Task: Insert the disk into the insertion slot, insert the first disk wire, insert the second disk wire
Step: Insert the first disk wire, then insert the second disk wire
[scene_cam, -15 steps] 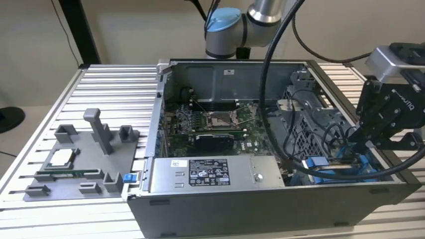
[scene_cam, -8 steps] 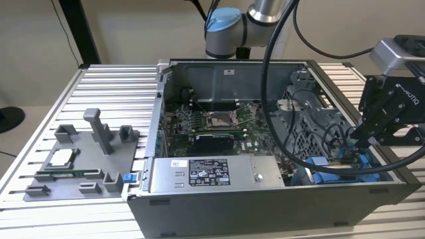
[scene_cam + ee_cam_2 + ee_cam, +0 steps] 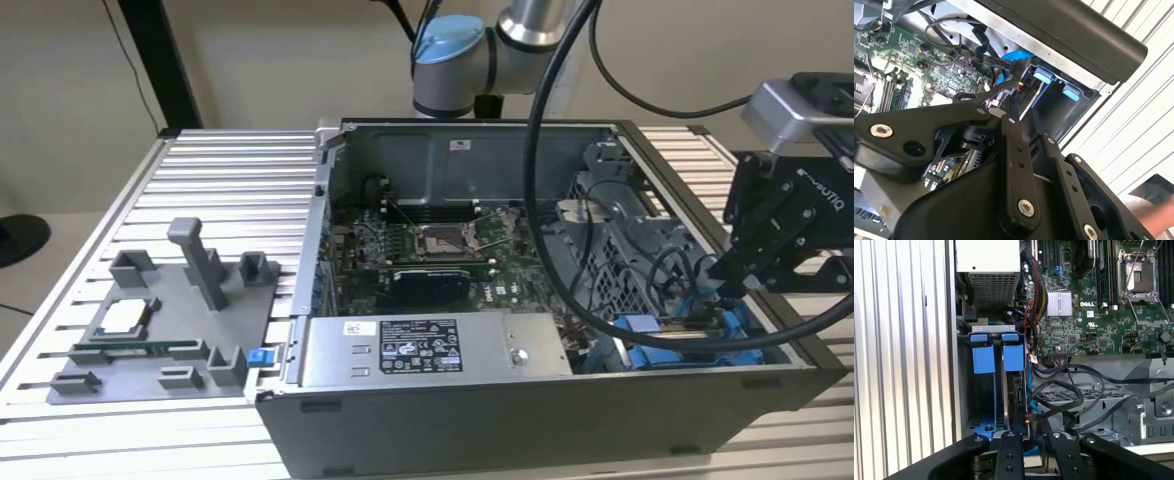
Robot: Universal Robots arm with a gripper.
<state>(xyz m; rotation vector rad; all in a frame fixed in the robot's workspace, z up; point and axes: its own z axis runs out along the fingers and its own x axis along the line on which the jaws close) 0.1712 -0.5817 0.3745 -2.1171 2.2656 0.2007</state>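
Note:
The disk [image 3: 1017, 390] stands edge-on inside the insertion slot [image 3: 965, 390], its blue carrier tab at the bay's open end, beside a second blue rail. In both wrist views my gripper [image 3: 1030, 432] hovers right over the disk's connector end, shut on a thin disk wire [image 3: 1017, 89] of red and black strands. The wire's end sits against the disk's edge [image 3: 1029, 97]. In the exterior view the gripper [image 3: 730, 292] reaches down into the case's near corner on that view's right, above the blue bay [image 3: 641, 330].
Loose black cables [image 3: 1074, 390] cross the grey cage next to the bay. The grey labelled power-supply box [image 3: 427, 350] lies along the case front, the motherboard [image 3: 427, 250] behind it. A grey fixture tray [image 3: 160, 320] with small parts rests on the slatted table.

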